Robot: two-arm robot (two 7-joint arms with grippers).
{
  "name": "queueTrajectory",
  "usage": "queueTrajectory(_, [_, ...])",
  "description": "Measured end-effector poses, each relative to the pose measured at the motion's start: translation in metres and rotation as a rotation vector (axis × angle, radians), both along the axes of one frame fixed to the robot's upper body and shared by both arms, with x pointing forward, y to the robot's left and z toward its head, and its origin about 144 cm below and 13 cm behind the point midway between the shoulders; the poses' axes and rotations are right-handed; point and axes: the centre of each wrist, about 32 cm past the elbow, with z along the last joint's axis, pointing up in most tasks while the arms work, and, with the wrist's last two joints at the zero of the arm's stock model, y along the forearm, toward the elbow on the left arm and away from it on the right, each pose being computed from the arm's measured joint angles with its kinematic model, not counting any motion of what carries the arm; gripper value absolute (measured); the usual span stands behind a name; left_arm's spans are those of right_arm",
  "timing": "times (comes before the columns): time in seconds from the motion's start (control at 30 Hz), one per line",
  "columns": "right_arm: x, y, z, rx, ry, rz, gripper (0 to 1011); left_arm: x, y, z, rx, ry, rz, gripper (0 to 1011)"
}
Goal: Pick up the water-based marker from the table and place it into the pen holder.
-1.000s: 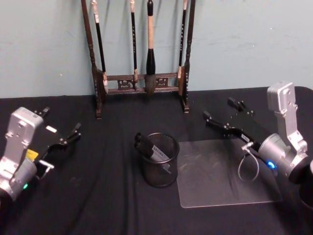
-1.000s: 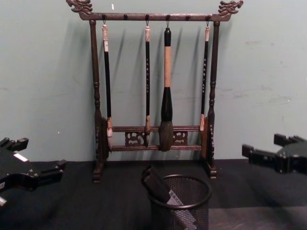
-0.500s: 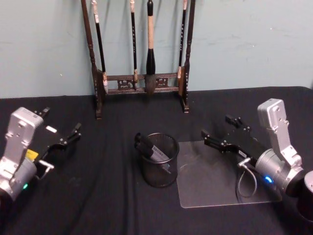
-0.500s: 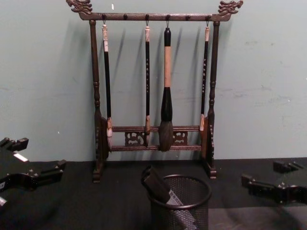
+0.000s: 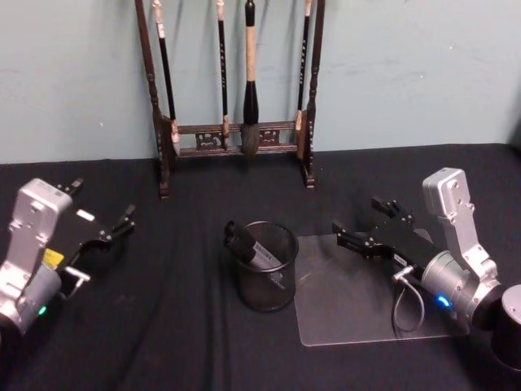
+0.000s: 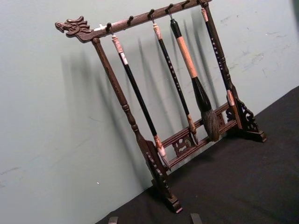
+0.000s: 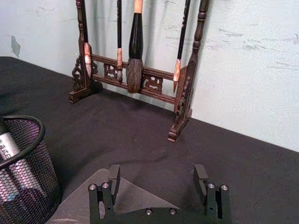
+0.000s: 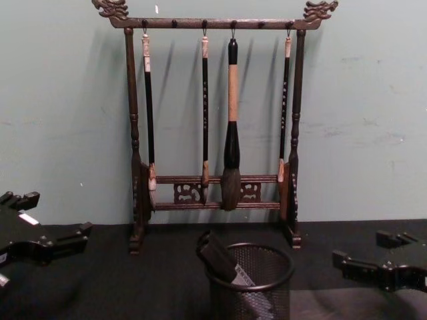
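Head view: the water-based marker (image 5: 252,248) leans inside the pen holder (image 5: 264,281), cap end above the rim; the placing looks done. The right gripper (image 5: 362,226) hangs over the clear mat (image 5: 358,314), fingers spread, empty. The left gripper (image 5: 102,213) sits well off to the left, spread and empty.
Chest view: the marker's dark cap (image 8: 215,253) pokes over the holder's rim (image 8: 257,288); the dragon-carved top of the brush rack (image 8: 213,23) shows here, which the head view cuts off.
Right wrist view: spread fingers (image 7: 114,179) with nothing between them; the marker's grey barrel (image 7: 18,170) shows through the mesh.
Left wrist view: the rack and wall.
Remaining: seemingly nothing beyond parking the right arm.
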Motion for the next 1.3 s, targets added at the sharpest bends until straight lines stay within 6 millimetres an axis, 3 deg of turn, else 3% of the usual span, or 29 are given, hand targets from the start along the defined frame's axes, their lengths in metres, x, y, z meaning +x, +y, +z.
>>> queueTrajectory(1.3, [0.0000,0.0000,0.0011,0.002,-0.004,0.001,1000,0.0000,0.0000,0.0000,0.000,0.000,0.000,1001])
